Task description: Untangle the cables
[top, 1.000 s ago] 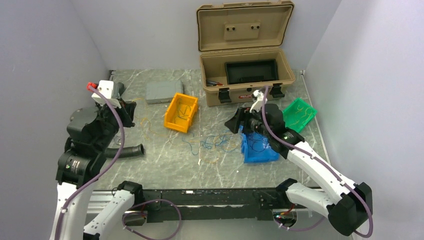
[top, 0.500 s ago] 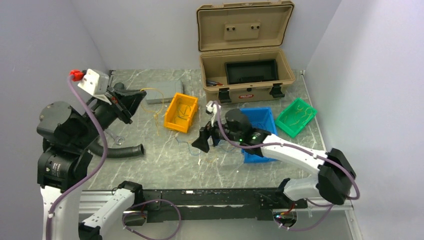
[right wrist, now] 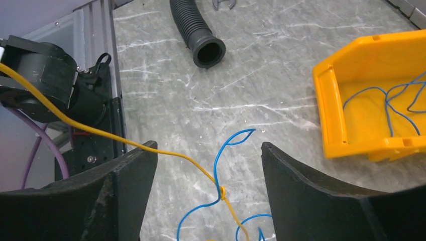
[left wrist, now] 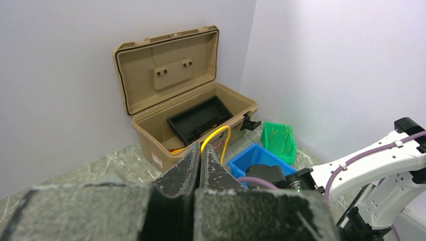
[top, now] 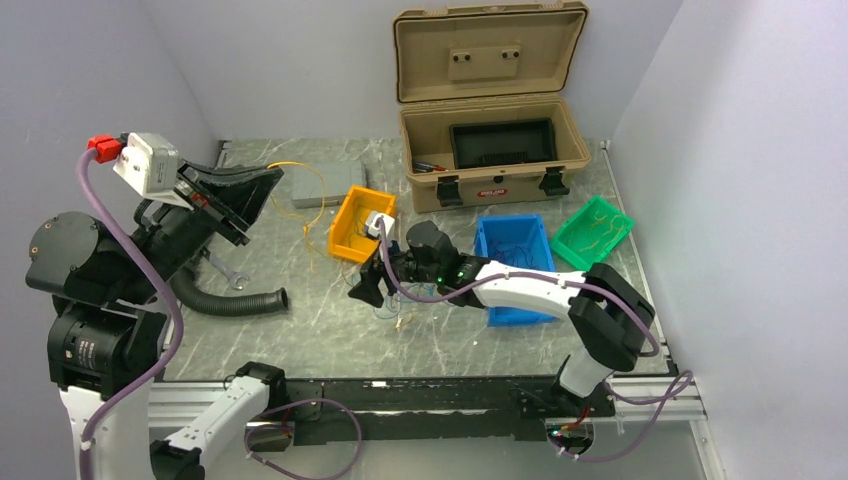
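Your left gripper is clenched on a yellow wire that slopes down to the table, where your right gripper hovers with jaws spread over the cables. They look featherlight and limp, so take hold just beside the knot joining yellow to blue wire.

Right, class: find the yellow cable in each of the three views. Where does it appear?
Top external: yellow cable arcs from the left gripper towards the yellow bin.
Left wrist: loop just above the shut fingertips.
Right wrist: slants from left edge to a knot with a blue cable.
Landmark: yellow bin, top and right wrist only.
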Controlling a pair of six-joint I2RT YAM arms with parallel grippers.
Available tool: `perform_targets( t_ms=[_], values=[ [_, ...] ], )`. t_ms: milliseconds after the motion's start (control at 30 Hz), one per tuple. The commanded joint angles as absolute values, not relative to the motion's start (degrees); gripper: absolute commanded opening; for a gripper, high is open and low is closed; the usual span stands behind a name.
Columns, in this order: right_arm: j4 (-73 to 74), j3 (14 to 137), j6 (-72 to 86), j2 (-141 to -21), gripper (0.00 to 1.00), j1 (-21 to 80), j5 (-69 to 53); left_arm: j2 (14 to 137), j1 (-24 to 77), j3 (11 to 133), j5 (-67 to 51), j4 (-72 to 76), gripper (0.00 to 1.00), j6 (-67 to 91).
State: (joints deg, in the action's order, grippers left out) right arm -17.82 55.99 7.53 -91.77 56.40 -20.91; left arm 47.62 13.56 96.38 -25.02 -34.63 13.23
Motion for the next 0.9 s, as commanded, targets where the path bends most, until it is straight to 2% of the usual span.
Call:
perform_targets(
  t_ms=[0,67,200,300,333,400,467,567,700,867],
  values=[
    [-26.01,59.15,6.72,-92.79,0.75,56.82,-24.96,48.78,13.39,97.74,-23.26,-32.85,0.00,13.37],
    [-27.16,59.25,7.37,-91.66,0.73,57.31,-25.76,48.78,13.36,96.99,-20.95,-33.23,0.00,13.02],
    [-25.97,61.11,7.43,-89.18,0.56,58.77,-27.30,49.35,13.42,95.73,-18.85,-34.05,0.00,13.34],
    [-24.50,63.36,7.20,-89.41,0.53,60.89,-28.11,49.48,13.37,94.75,-19.19,-33.23,0.00,14.24],
    [-23.64,64.32,6.85,-89.86,0.45,61.61,-27.44,49.59,13.42,94.59,-18.82,-33.21,0.00,14.32],
    [-21.76,65.81,6.83,-90.38,0.19,62.66,-26.26,49.73,13.38,94.40,-16.80,-33.71,0.00,14.18],
    [-22.18,65.36,8.26,-89.00,0.01,62.74,-25.41,49.87,13.39,93.85,-13.54,-34.71,0.00,13.80],
    [-18.46,65.49,8.79,-84.63,0.00,62.67,-21.08,50.68,13.36,91.37,-7.00,-36.61,0.00,13.08],
    [-4.77,73.43,7.54,-78.97,0.00,62.64,-16.19,54.63,13.36,90.68,-1.48,-42.56,0.00,11.82],
    [9.38,88.22,7.82,-75.66,0.00,61.58,-12.96,56.10,13.35,85.15,-3.59,-40.76,0.00,13.66]
  ],
)
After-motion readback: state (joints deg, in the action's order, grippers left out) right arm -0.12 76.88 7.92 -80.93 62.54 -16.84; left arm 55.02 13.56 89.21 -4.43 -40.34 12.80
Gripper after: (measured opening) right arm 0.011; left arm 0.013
